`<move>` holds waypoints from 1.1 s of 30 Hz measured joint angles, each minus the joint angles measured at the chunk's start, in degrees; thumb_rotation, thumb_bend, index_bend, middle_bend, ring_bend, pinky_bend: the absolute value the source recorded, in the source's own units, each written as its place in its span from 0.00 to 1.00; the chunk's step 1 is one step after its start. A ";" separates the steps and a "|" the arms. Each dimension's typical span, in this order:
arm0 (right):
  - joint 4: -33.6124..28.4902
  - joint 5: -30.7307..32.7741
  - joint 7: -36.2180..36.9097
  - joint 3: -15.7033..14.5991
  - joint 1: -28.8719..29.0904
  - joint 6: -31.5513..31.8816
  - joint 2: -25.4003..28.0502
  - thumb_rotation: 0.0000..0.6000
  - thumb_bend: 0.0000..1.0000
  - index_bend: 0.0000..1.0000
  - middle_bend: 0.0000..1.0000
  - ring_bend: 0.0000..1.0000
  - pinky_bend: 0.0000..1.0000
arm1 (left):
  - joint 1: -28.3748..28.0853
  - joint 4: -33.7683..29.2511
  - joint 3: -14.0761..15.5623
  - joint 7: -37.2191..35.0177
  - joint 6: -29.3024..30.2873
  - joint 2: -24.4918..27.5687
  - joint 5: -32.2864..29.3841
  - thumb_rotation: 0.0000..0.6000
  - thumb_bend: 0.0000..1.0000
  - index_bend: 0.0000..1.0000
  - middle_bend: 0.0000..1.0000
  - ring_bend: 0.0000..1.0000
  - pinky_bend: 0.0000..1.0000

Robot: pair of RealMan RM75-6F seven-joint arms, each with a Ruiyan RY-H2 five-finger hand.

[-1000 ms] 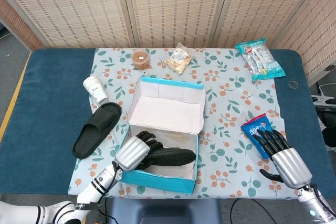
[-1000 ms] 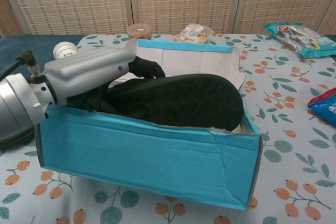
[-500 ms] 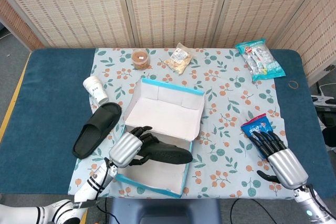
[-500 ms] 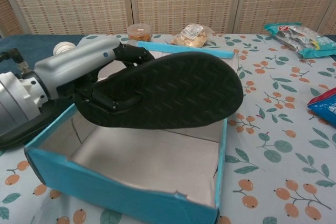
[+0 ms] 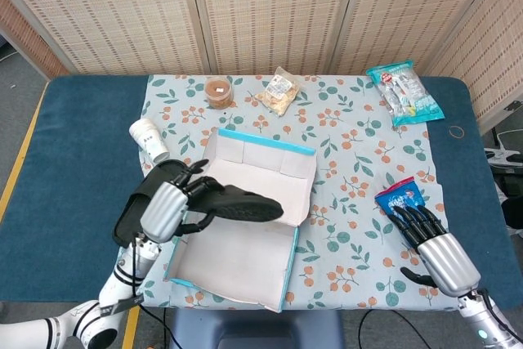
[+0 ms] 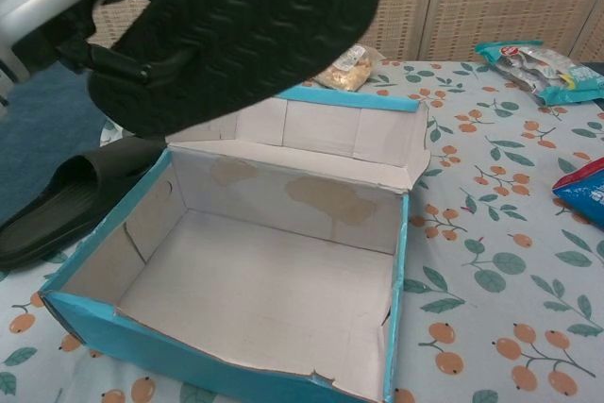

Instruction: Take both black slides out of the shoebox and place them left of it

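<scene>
Slide (image 5: 241, 202) in the head view sat clamped in the left robot hand (image 5: 166, 210), lifted over the open shoebox (image 5: 237, 263), its long axis running rightward from that hand; the other slide (image 5: 135, 206) lay on the bench just beyond the hand's left side. The right robot hand (image 5: 431, 241) hovered well apart, fingers spread, empty. In the chest view the held slide (image 6: 245, 30) hung with its sole facing the camera above the empty shoebox (image 6: 236, 370), with the placed slide (image 6: 66, 205) below and left.

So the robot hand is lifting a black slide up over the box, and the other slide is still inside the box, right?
Not quite. The left robot hand does hold a black slide above the shoebox, but the other slide lies on the table left of it. The chest view shows nothing inside.
</scene>
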 measured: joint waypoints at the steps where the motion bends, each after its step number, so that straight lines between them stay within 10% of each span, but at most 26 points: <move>1: -0.05 -0.27 0.08 -0.07 -0.15 0.43 0.11 1.00 0.06 0.00 0.00 0.00 0.01 | 0.54 1.27 -0.29 1.04 0.97 0.31 -0.19 1.00 0.47 0.33 0.16 0.08 0.23; 13: 0.02 -3.75 1.84 -1.24 -1.46 3.40 1.25 1.00 0.06 0.00 0.00 0.00 0.01 | 8.03 27.95 -2.78 2.72 5.74 0.27 -9.17 1.00 0.46 0.34 0.16 0.10 0.23; 33: -0.86 -4.88 -1.98 -1.88 -1.24 0.80 0.48 1.00 0.06 0.00 0.00 0.00 0.01 | -0.04 63.92 -5.30 -0.17 -10.06 -17.14 -15.57 1.00 0.46 0.24 0.07 0.01 0.18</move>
